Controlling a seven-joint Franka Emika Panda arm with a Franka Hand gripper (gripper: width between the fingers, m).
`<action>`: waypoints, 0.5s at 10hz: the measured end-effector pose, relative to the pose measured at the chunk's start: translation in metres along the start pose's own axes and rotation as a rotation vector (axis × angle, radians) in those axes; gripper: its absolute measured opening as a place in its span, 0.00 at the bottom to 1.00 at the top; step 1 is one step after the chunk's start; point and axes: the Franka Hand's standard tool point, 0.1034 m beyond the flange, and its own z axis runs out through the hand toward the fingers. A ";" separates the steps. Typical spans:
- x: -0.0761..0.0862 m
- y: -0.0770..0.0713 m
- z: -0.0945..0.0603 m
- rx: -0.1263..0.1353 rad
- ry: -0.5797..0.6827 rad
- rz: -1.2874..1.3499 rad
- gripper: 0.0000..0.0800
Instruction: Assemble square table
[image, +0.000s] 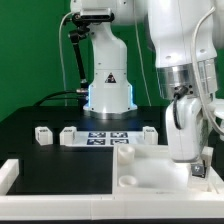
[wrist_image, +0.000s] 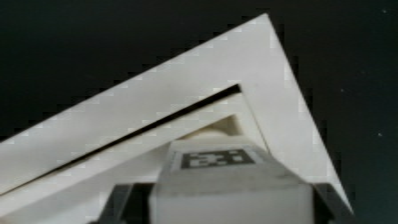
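From my seat this looks like the early part of the job. The gripper (wrist_image: 222, 196) has one short tagged leg (wrist_image: 217, 160) clamped between its fingers (wrist_image: 125, 204). In the wrist view the leg fills the gap between them, tag facing the camera, with a white corner right beneath it. In the exterior view the leg hangs low over the far right part of the tabletop (image: 150, 176), close to the surface. I cannot tell whether it has reached a socket yet.

The tabletop lies flat at the front of the table, to the exterior view's right, near the long rail (image: 12, 172). One of its round sockets (image: 128, 181) shows plainly empty, and I see no leg standing on the slab. Three more legs (image: 43, 133) lie loose on the black table, just beside the marker board (image: 100, 139). I judge that no leg is fastened yet, so seating and screwing in all of them remains
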 end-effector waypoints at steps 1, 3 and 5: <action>0.000 0.000 0.000 0.004 0.005 0.002 0.36; 0.001 0.000 0.000 0.007 0.011 -0.020 0.36; 0.001 0.001 0.002 0.004 0.013 -0.028 0.58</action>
